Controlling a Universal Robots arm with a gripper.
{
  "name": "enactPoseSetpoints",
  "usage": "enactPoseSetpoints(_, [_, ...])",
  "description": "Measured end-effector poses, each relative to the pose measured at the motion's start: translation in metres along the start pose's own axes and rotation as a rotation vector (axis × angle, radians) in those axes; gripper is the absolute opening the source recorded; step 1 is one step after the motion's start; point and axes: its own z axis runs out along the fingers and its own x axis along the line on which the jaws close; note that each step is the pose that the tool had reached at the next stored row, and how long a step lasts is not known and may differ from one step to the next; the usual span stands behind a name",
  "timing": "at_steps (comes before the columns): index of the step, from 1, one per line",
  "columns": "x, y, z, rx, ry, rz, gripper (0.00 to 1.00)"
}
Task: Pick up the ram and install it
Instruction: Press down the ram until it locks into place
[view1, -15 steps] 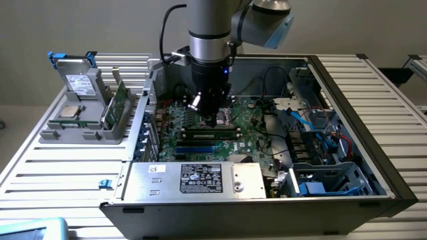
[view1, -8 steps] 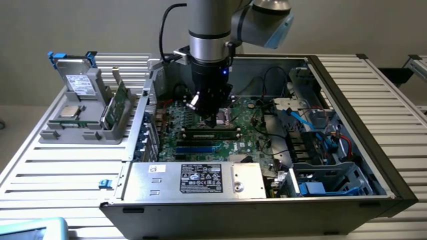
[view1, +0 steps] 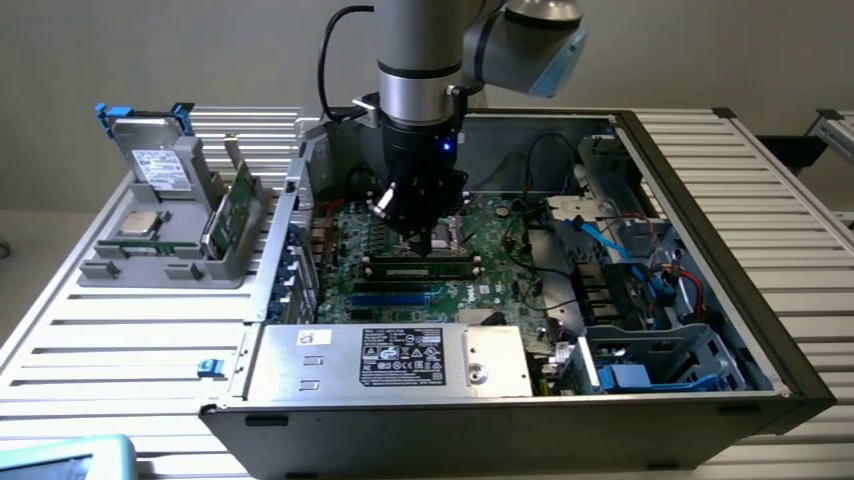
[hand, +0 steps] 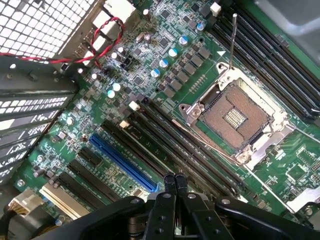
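Inside the open black metal computer case, above the green motherboard: hangs pointing straight down, the black two-finger gripper, jaws pressed together with nothing between them. Directly beneath the tips lies the ram, a long, thin green circuit-board stick with dark chips, among the long black memory slots. Runs lengthwise across the exterior view, left to right, apparently seated. Touching or just clear: cannot tell.
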Motion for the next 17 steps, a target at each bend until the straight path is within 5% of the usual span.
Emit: enactPoseSetpoints(17, [0.0000, 0.0000, 0.0000, -0.0135, 0.0246, 0.259, 0.11])
